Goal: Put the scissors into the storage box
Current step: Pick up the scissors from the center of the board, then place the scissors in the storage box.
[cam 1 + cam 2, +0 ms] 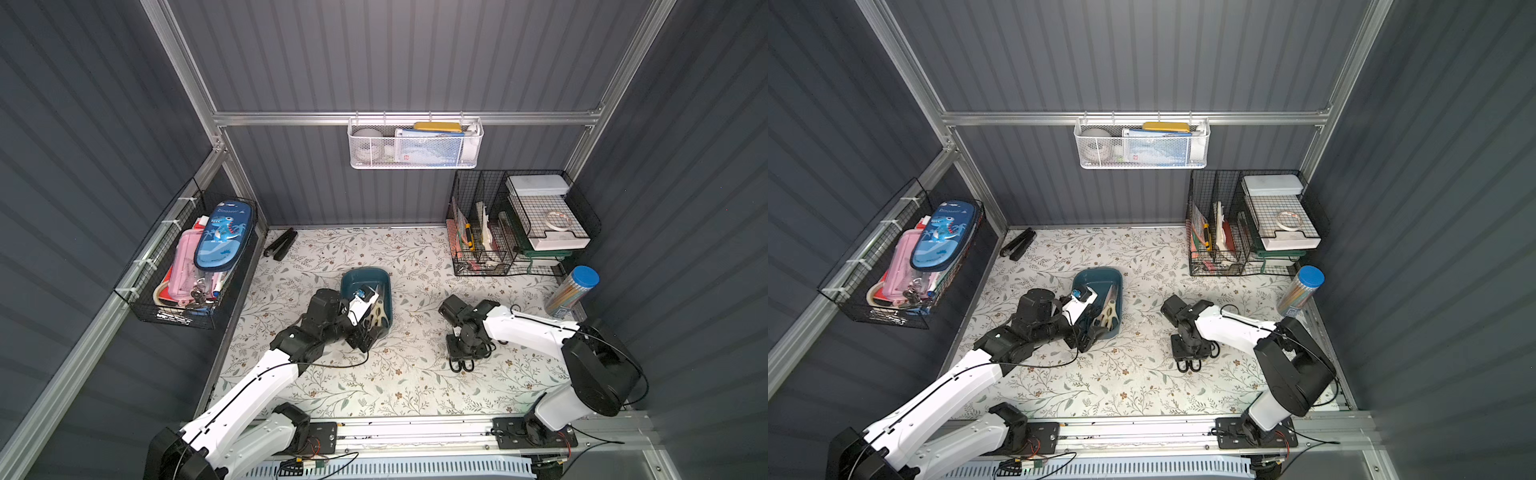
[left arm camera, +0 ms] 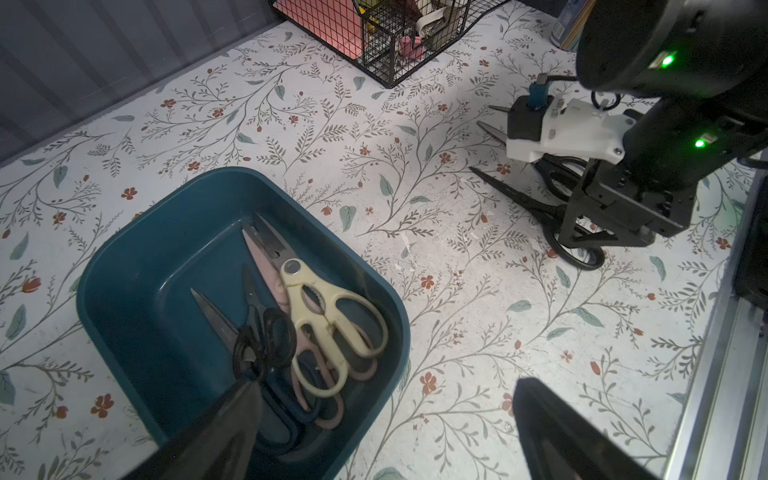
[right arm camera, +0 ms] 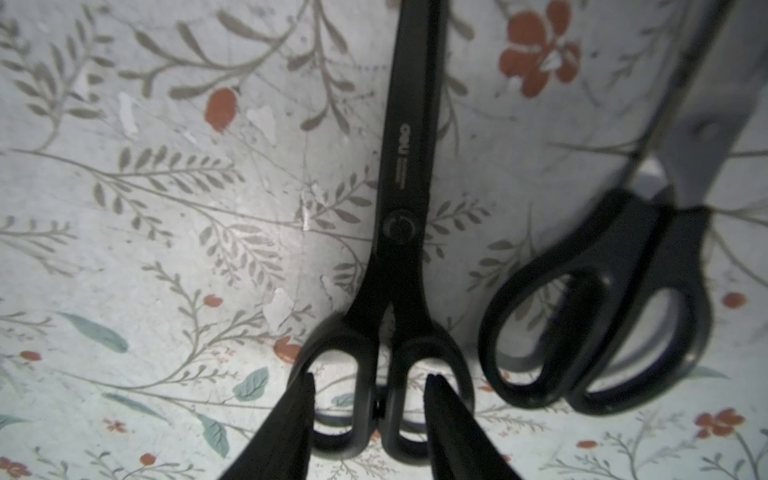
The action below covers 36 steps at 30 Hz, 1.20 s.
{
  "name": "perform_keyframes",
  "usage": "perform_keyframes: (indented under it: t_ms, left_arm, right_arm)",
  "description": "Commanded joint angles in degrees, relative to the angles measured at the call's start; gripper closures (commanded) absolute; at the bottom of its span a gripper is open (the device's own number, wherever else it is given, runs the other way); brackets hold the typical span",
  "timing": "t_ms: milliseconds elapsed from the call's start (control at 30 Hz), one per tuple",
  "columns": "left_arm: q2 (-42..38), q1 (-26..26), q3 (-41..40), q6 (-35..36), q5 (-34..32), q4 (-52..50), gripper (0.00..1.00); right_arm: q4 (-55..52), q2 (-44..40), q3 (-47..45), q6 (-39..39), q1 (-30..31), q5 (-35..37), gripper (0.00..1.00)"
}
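Scissors [image 2: 332,320] lie piled in the storage box [image 2: 137,249] under the wide-open left claw [image 2: 386,381], while the right claw [image 3: 371,376] stands part-open astride the handle of an all-black pair [image 3: 409,187] on the desk [image 3: 166,249], beside another black-handled pair [image 3: 615,249]; next, I judge, it must clamp and lift.

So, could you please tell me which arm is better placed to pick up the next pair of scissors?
Right: the right gripper sits astride the handles of the all-black scissors on the table, while the left gripper hangs open at the storage box.
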Motion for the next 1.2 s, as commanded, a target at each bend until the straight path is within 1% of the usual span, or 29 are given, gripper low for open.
perform_keyframes:
  t_ms: [0, 133, 200, 367, 467, 567, 633, 733, 833, 900, 967, 1067, 1167]
  left_arm:
    - [-1.0, 0.0, -0.5, 0.8, 0.1, 0.8, 0.01]
    - [-0.8, 0.0, -0.4, 0.8, -0.2, 0.7, 0.01]
    - [-0.4, 0.0, 0.2, 0.9, -0.4, 0.1, 0.01]
    - [-1.0, 0.0, 0.2, 0.7, -0.3, -0.2, 0.01]
    - [-2.2, 0.0, 0.3, 0.5, -0.9, 0.0, 0.01]
    - [-4.1, 0.1, 0.0, -1.2, -4.3, 0.0, 0.01]
    - [-5.6, 0.1, -0.3, -2.8, -7.8, -0.1, 0.01]
    - [-7.9, 0.1, -1.2, -5.9, -15.3, -0.5, 0.01]
    - [-10.1, 0.2, -2.0, -7.0, -22.9, -1.0, 0.0]
    - [-11.1, 0.2, -2.9, -7.9, -27.8, -0.9, 0.01]
    - [-11.5, 0.2, -3.3, -8.4, -30.6, -0.7, 0.01]
    - [-11.5, 0.3, -3.3, -8.6, -32.5, -0.9, 0.01]
    - [-10.6, 0.4, -3.1, -8.7, -35.1, -1.8, 0.01]
  right_arm:
    - [1.2, 0.3, -1.6, 1.7, 0.8, 1.0, 0.54]
    - [3.0, 1.3, -3.1, 2.5, 0.8, 2.0, 0.58]
    - [3.9, 2.5, -3.6, 2.5, 1.0, 2.4, 0.65]
    - [4.2, 2.2, -3.0, 2.0, 1.4, 6.1, 0.74]
    - [4.2, 1.5, -1.7, 0.4, 1.4, 6.1, 0.83]
    - [3.5, -0.2, 0.7, -1.3, 1.5, 6.3, 0.83]
    - [2.5, -1.3, 3.6, -3.0, 1.5, 6.6, 0.83]
    - [1.1, -1.6, 9.4, -6.3, 1.5, 7.5, 0.83]
    - [-1.5, 0.4, 17.6, -9.0, 2.0, 6.8, 0.83]
    - [-1.3, 2.3, 22.3, -10.0, 2.9, 5.5, 0.83]
    - [-1.0, 5.1, 27.2, -11.3, 4.4, 3.9, 0.84]
    - [-3.2, 11.2, 36.6, -13.1, 7.7, 2.2, 0.83]
    - [-4.6, 17.7, 44.9, -13.2, 10.4, -0.8, 0.82]
